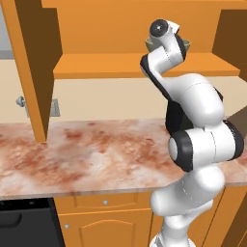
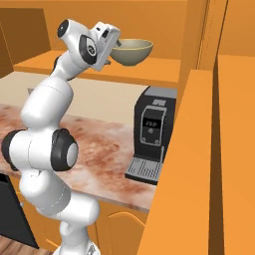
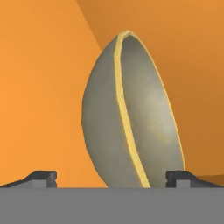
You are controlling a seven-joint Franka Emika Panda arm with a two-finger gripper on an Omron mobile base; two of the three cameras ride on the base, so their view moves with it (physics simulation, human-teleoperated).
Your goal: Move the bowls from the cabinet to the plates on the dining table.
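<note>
- Tool point(image 3: 112, 177) is spread wide, its two dark fingertips point(image 3: 42, 178) standing well apart with nothing between them yet.
- Straight ahead of the tool sits a bowl point(image 3: 131, 113), olive-bronze with a yellowish rim; seen from the hand it appears turned on edge, because the hand is rolled sideways.
- From the right base view the same bowl rests upright on the orange shelf point(image 2: 159, 67) inside the cabinet point(image 1: 34, 72), just beyond the tool's tip and very near it.
- Whether the fingertips already straddle the rim I cannot tell; they look just short of it.
- My reading: this is the reach-in for the first pick, with nothing lifted so far.
- Next, I would expect the tool to ease forward until one fingertip is inside the rim and one outside, then close on the wall of the bowl.
- Below the tool lies a marbled table point(image 1: 96, 154) carrying a coffee machine point(image 2: 152, 134), which the bowl must clear on the way out.
</note>
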